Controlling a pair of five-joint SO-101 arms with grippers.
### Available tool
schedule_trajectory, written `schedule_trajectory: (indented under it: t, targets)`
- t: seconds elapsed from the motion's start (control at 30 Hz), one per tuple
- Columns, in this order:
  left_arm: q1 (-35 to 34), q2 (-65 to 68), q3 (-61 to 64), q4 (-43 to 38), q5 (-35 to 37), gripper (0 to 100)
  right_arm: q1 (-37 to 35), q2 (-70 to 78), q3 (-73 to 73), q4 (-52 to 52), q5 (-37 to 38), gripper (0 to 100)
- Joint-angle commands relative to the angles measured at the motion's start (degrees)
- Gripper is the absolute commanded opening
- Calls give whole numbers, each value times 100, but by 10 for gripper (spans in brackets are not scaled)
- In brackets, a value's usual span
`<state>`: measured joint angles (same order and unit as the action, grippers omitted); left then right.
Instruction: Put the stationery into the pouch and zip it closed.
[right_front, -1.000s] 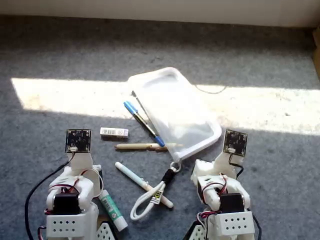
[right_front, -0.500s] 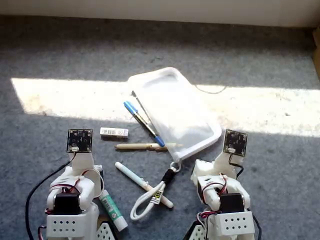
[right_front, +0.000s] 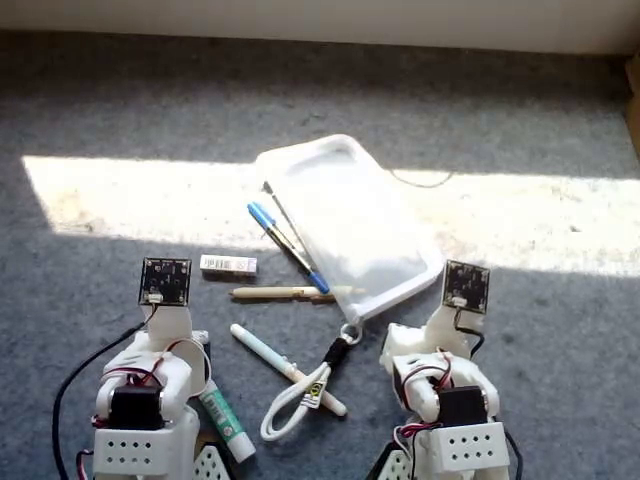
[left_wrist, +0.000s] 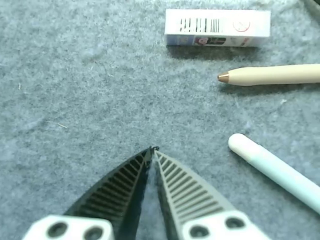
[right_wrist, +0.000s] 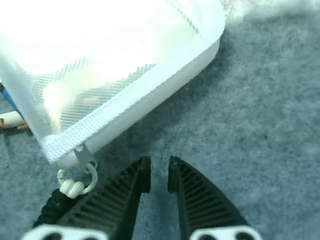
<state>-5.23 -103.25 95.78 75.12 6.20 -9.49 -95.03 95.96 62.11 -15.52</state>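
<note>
Nothing is in the translucent white mesh pouch (right_front: 350, 225) yet, so the step in hand looks like a first pick. The left gripper (left_wrist: 152, 150) is clenched tip to tip on nothing. It hangs over the grey carpet (right_front: 90, 270), near the small white barcoded eraser box (left_wrist: 217, 27), which lies just beyond it. The beige pencil (left_wrist: 272, 75) and the white marker (left_wrist: 275, 167) lie to its right.

To do the pick well, the left gripper should spread its jaws first, then straddle the box across its narrow side and come down squarely.

The right gripper (right_wrist: 157, 167) shows a thin slit between its jaws and grasps nothing. It sits just near of the pouch's corner, beside the zip pull's white ring (right_wrist: 82, 172). That puts it well to steady the pouch.
</note>
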Motion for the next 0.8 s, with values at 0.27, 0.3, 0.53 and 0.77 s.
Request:
schedule_trajectory:
  t: [0.27,0.3,0.53,0.77]
  targets:
    - [-541,-57,-84,0,-782,7,1244,-13,-2220,1007,-18,63]
    - [-593,-57,-84,0,-1002,7,1244,-13,-2475,1130,-18,63]
    - [-629,-57,66,-281,-1029,6,620,163,-4101,1982,-26,63]
    - [-646,-57,75,-255,-1055,6,-400,2132,-5437,2642,-440,67]
